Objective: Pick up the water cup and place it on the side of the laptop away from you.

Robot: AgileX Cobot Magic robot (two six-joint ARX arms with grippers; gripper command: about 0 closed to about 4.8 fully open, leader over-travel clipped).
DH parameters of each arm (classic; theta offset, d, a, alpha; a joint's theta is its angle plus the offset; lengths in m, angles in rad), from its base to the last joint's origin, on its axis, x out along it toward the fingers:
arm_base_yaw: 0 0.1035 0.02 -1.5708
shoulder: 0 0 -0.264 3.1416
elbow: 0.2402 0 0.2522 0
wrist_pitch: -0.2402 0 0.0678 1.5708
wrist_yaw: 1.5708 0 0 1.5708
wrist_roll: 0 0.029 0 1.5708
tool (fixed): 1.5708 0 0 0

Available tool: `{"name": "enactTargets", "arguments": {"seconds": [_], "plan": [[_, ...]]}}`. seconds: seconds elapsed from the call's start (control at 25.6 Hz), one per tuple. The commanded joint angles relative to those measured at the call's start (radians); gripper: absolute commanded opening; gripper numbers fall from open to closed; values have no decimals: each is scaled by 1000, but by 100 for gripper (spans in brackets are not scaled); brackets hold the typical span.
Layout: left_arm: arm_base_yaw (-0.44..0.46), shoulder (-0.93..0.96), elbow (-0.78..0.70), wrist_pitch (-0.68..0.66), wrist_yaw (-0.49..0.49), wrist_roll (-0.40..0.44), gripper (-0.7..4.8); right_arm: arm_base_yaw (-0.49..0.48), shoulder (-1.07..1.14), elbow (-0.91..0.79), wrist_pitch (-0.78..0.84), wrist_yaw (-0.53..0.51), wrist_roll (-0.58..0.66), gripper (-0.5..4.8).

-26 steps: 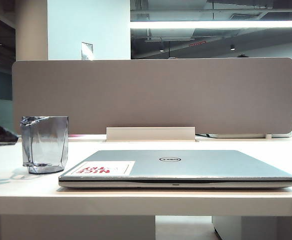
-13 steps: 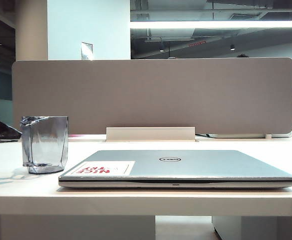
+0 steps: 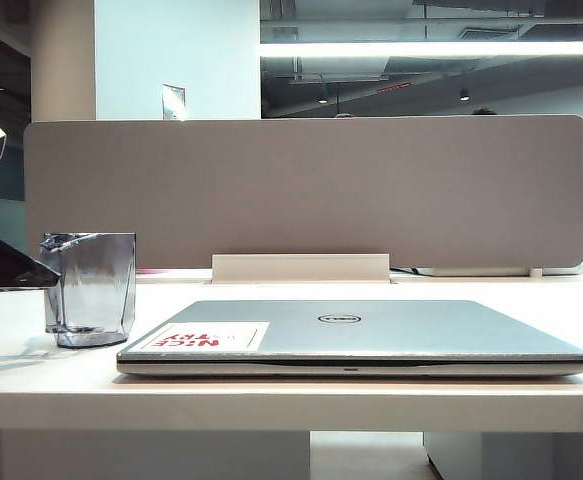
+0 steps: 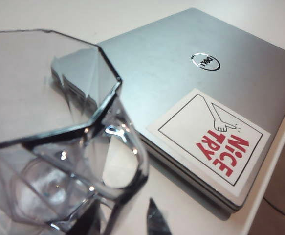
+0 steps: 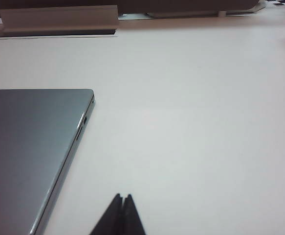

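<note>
The water cup [image 3: 91,288], see-through grey-blue, stands upright on the table just left of the laptop [image 3: 371,330], which lies closed and flat. My left gripper [image 3: 41,272] reaches in from the left edge, its dark tip next to the cup. In the left wrist view the cup [image 4: 49,137] fills the left half of the frame, and its thin loop handle [image 4: 137,166] sits between the spread fingers of my open left gripper [image 4: 122,223]. The laptop lid [image 4: 191,98] shows its logo and a red-lettered sticker. My right gripper [image 5: 122,198] is shut over bare table beside the laptop's corner [image 5: 34,147].
A tall grey divider panel [image 3: 306,190] closes off the back of the table. A low white box [image 3: 301,267] sits at its foot behind the laptop. The table's front edge [image 3: 291,405] runs just before the laptop.
My left arm has come further in from the left toward the cup, and its white wrist part now shows at the edge. The cup and laptop have not moved.
</note>
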Motion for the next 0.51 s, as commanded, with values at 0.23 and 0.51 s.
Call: {"name": "enactTargets", "arguments": {"seconds": [0.23, 0.51], "plan": [[-84, -3, 5, 21, -35, 7, 74, 1, -2, -6, 11, -13, -3, -1], [-119, -3, 5, 23, -104, 6, 73, 0, -2, -6, 11, -13, -3, -1]]}}
